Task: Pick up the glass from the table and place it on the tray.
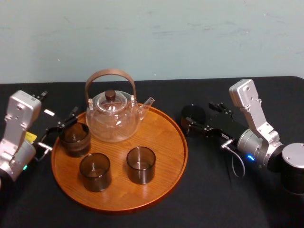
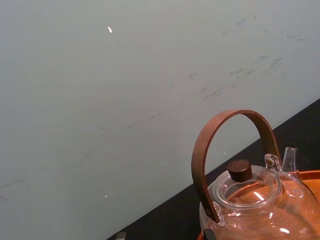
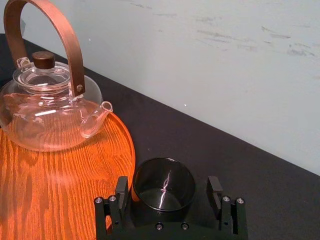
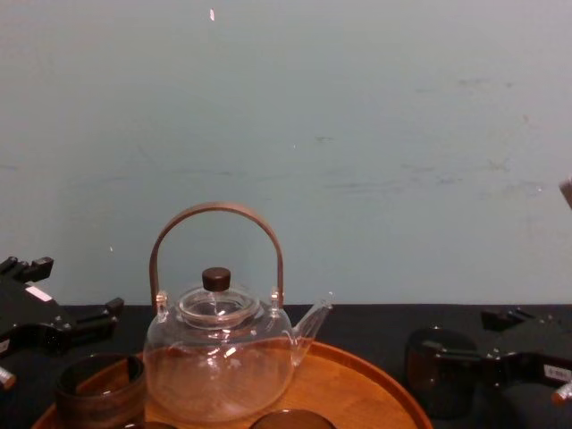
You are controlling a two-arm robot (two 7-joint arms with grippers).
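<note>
Nearest the bench's (image 1: 213, 199) front edge, two dark glasses (image 1: 95, 172) stand on the tray's (image 1: 164, 142) near half. A third dark glass (image 1: 74, 138) sits by the tray's left rim, with the left pincer (image 1: 61, 127) just beside it; it is released. Toward the bench's right edge, the glass (image 1: 192, 116) stands on the black cloth just off the tray's rim. The right pincer (image 3: 167, 187) is released, one finger either side of it. Farthest back on the tray stands the clear teapot (image 1: 114, 118).
</note>
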